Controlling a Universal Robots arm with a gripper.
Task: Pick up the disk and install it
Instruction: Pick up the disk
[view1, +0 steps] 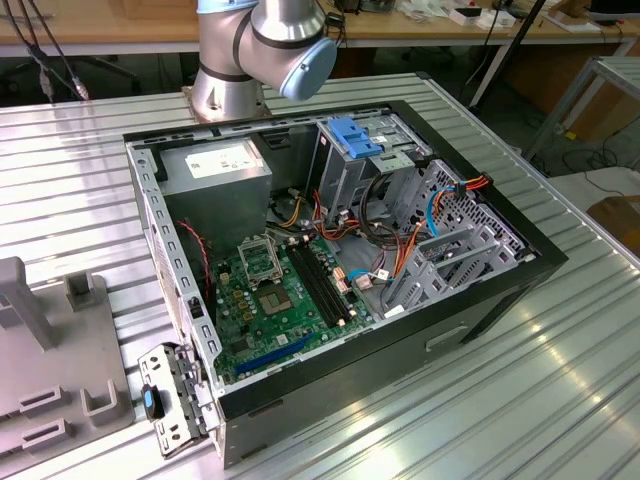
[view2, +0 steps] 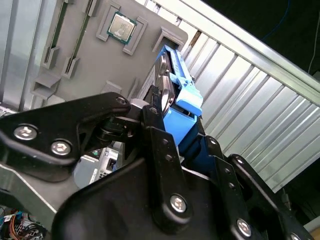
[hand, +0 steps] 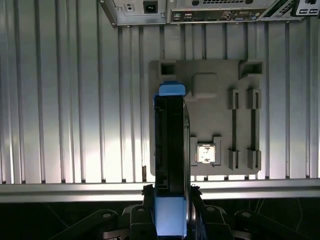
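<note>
- gripping the disk (hand: 169, 145) edge-on between its closed fingers, the claw (hand: 171, 194) hangs over the grey moulded fixture tray (hand: 212, 120) on the ribbed aluminium table (hand: 75, 100); the disk seems lifted clear of the tray.
- step in hand, as judged: pick-up is done and installation is not, as the open computer case (view1: 480, 310) stands apart.
- installing would likely call for squaring the carrier with the grey sheet-metal drive cage (view1: 345, 175) under its fixed blue bracket (view1: 352, 135).
- disk: flat slab with a dark metal body, a glossy bright blue plastic frame and a moulded end tab.
- fingers (view2: 160, 145): matte black screwed linkages.
</note>
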